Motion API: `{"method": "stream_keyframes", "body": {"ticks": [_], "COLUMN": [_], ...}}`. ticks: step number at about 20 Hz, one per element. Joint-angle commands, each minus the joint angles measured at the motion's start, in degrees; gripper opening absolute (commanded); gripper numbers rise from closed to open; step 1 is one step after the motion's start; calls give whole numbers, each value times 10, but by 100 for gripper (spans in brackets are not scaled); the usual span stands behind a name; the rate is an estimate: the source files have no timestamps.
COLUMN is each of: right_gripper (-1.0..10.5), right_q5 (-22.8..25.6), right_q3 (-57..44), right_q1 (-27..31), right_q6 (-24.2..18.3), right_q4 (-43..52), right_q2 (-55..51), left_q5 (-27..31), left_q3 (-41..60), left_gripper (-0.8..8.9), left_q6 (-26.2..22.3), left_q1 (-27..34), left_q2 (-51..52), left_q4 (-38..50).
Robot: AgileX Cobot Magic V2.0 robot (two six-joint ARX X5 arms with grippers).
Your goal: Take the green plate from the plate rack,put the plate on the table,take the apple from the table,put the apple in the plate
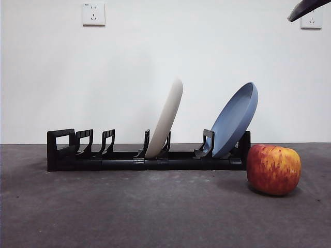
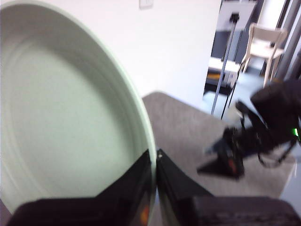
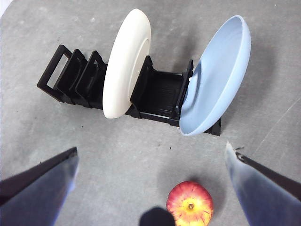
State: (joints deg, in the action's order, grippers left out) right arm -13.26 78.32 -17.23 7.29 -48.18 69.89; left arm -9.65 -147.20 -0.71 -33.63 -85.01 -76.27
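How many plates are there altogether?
3. A cream-white plate leans in the middle of the rack, a blue plate leans at the end nearest the apple, and a green plate is held by the left tool.

Apple (image 1: 273, 169) on table (image 1: 129, 212); beside rack (image 1: 145, 157) end.

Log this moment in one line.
left claw: shut on green plate, lifted | right claw: open above apple | plate rack: cream, blue plates

The left pincer (image 2: 155, 188) is clamped on the green plate's (image 2: 61, 122) rim; the right pincer (image 3: 150, 183) hangs spread wide.
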Motion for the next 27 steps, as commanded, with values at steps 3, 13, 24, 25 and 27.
{"method": "stream_keyframes", "body": {"ticks": [3, 13, 24, 25, 27], "right_gripper": [689, 689, 689, 689, 689], "right_q5": [2, 2, 2, 2, 2], "right_q3": [3, 3, 3, 3, 3], "right_q1": [0, -1, -1, -1, -1], "right_q6": [2, 2, 2, 2, 2], "right_q4": [2, -17, -33, -33, -33], "right_q2": [0, 0, 0, 0, 0], "left_q5": [71, 219, 228, 228, 228], "left_q3": [299, 798, 905, 905, 905], "left_gripper": [-9, -9, -9, -9, -9], "left_q6": [8, 188, 153, 152, 152], "left_q1": [-76, -173, -186, -186, -186], "left_q2": [157, 312, 70, 46, 3], "left_q4": [-4, 36, 355, 368, 393]}}
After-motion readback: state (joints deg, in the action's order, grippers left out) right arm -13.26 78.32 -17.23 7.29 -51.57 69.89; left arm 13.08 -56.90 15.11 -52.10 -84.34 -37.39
